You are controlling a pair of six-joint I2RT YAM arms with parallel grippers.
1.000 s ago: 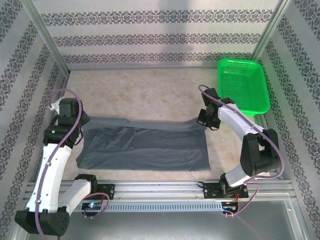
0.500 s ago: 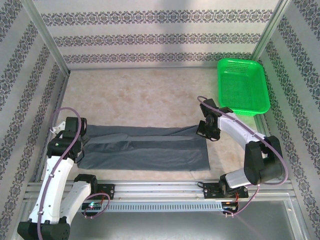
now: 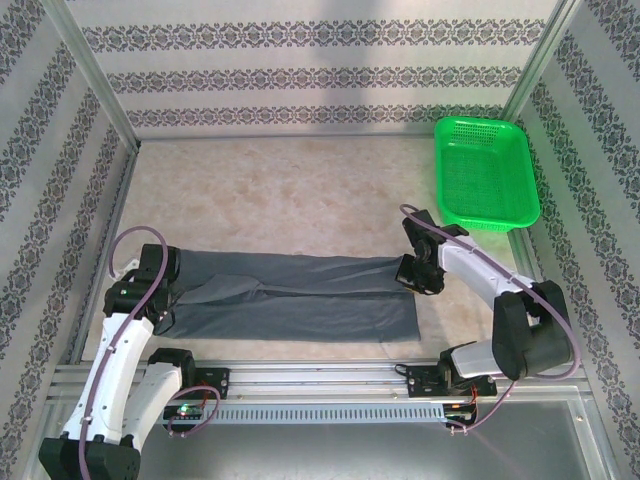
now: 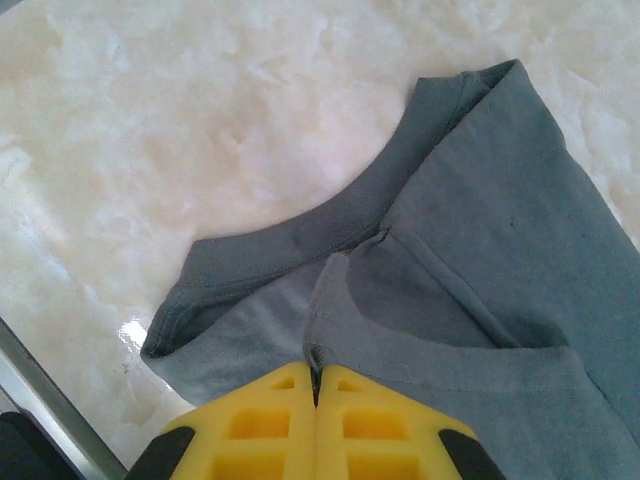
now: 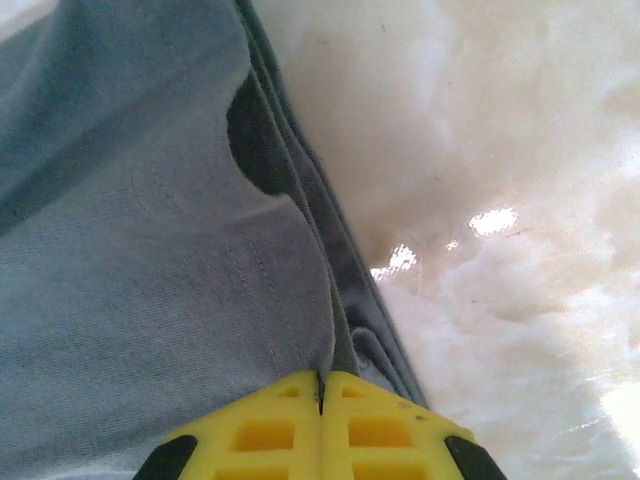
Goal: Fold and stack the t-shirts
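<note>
left arm (image 3: 112,352) folded low | left fingers (image 4: 250,432) clamped on t-shirt (image 4: 500,250) | right arm (image 3: 476,270) angled inward | right fingers (image 5: 262,436) clamped on t-shirt

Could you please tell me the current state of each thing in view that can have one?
t-shirt: folded over lengthwise into a long band, lying flat, pinched at both ends.
green basket: upright, empty.
left tool: shut on the t-shirt at its neckline end.
right tool: shut on the t-shirt at a folded edge of the opposite end.
</note>
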